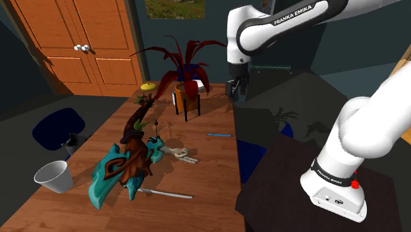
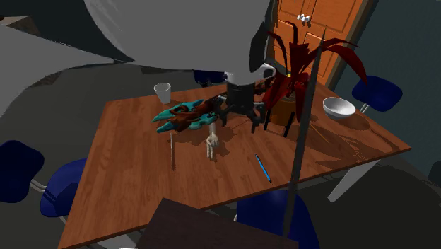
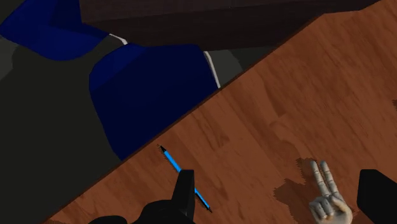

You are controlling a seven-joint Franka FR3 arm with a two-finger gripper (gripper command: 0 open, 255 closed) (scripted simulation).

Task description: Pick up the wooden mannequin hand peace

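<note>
The mannequin hand (image 1: pixel 182 153) is pale and lies flat on the wooden table (image 1: pixel 211 171), two fingers stretched out in a peace sign. It rests just beside a teal and brown toy weapon (image 1: pixel 125 168). My black gripper (image 1: pixel 237 86) hangs open, high over the table's edge at the shoulder view's right, well above the hand and apart from it. In the wrist view the hand (image 3: pixel 327 194) lies on the table far below, between my open fingers (image 3: pixel 184 197) and closer to the other one; the gripper (image 3: pixel 280 205) holds nothing. From the second exterior view the hand (image 2: pixel 212 146) lies below the gripper (image 2: pixel 240 120).
A blue pen (image 1: pixel 219 135) lies near the table edge below the gripper. A red plant in an orange pot (image 1: pixel 188 92) stands at the far end. A white cup (image 1: pixel 54 176), a thin rod (image 1: pixel 164 193), a white bowl (image 2: pixel 339 107) and blue chairs (image 3: pixel 153 95) surround the area.
</note>
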